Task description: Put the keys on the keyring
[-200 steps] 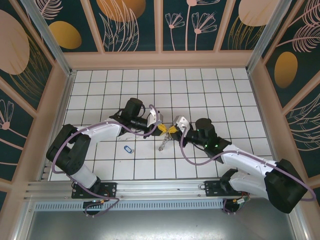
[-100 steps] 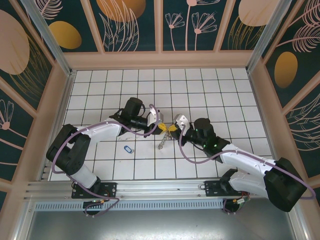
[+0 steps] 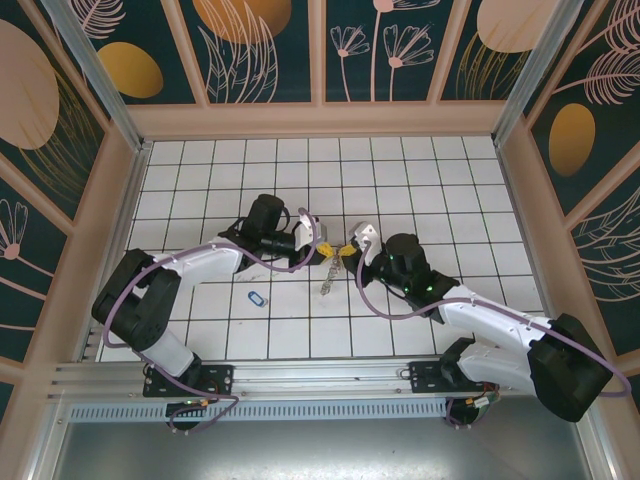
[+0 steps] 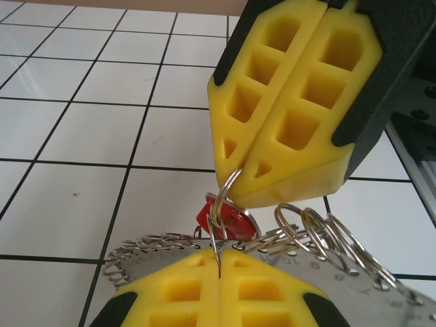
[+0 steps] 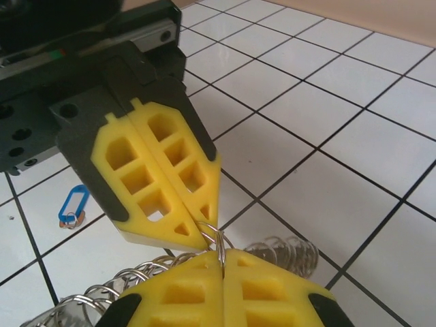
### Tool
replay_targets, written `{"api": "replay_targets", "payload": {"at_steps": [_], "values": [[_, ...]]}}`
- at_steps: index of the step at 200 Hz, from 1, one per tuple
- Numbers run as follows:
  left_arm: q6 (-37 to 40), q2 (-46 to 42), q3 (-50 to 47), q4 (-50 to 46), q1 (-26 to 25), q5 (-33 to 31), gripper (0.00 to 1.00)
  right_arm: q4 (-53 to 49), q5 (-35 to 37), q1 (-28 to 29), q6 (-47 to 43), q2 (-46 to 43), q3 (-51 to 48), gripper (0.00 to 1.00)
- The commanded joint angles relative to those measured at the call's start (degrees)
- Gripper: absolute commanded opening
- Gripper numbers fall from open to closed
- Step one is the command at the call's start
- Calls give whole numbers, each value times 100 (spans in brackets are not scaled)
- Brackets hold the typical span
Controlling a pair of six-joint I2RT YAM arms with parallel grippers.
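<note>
A: Status of the left claw (image 4: 219, 267)?

B: Fully closed. Its two yellow fingers (image 4: 184, 293) press flat together, and a thin wire loop (image 4: 215, 204) runs into the seam between them.

A: And the right claw (image 5: 223, 262)?

B: Same condition. It is closed, with its fingertips pinching the opposite side of that wire loop. The two claws meet tip to tip directly above the upper end of the keyring (image 3: 328, 281).

A: Does the wire loop belong to the keyring?

B: I cannot tell. It sits against the keyring's upper end, among the coils.

A: Describe the keyring.

B: A string of pale metal rings, bunched like a spring. It trails from the claw tips toward the arm bases. I cannot tell whether its lower end rests on the table (image 3: 200, 170).

A: Which other items are present?

B: Two. The red key (image 4: 231, 221) sits at the keyring's upper end, just behind the wire loop and right against it. The blue key (image 3: 257, 298) lies flat on the table, well apart from the keyring, to its left on the left arm's side.

A: Arm posture?

B: Both arms reach inward over the table, one on either side of the keyring, with their wrists angled down toward it.
</note>
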Motion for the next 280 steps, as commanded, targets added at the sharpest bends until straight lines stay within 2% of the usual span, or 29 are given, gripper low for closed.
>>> {"api": "replay_targets", "payload": {"at_steps": [1,40,85,99,109,148,159,174,231,280], "values": [[-162,-221,-210,416,-104,173,0,-98,368,2,170,-4,114,0],[-531,-198,-546,1081,-103,-25,0,-66,381,7,148,-63,179,0],[-977,-117,-860,1783,-109,-129,0,56,-124,17,-6,-125,342,0],[-987,-124,-854,1796,-108,-81,0,20,-220,32,-90,-100,386,0],[-1009,-125,-839,1796,-106,-100,8,-6,-236,40,-133,-89,412,0],[-1032,-169,-782,1824,-106,-186,10,-158,-308,52,-285,-51,518,0],[-1036,-173,-758,1830,-111,-215,14,-176,-300,60,-313,-54,531,0],[-1037,-187,-731,1816,-107,-199,13,-197,-309,60,-334,-52,547,0],[-1040,-195,-621,1778,-104,-137,19,-245,-413,78,-373,-47,576,0],[-863,-155,-466,1522,-103,7,21,-298,-460,83,-389,-10,610,0]]}}
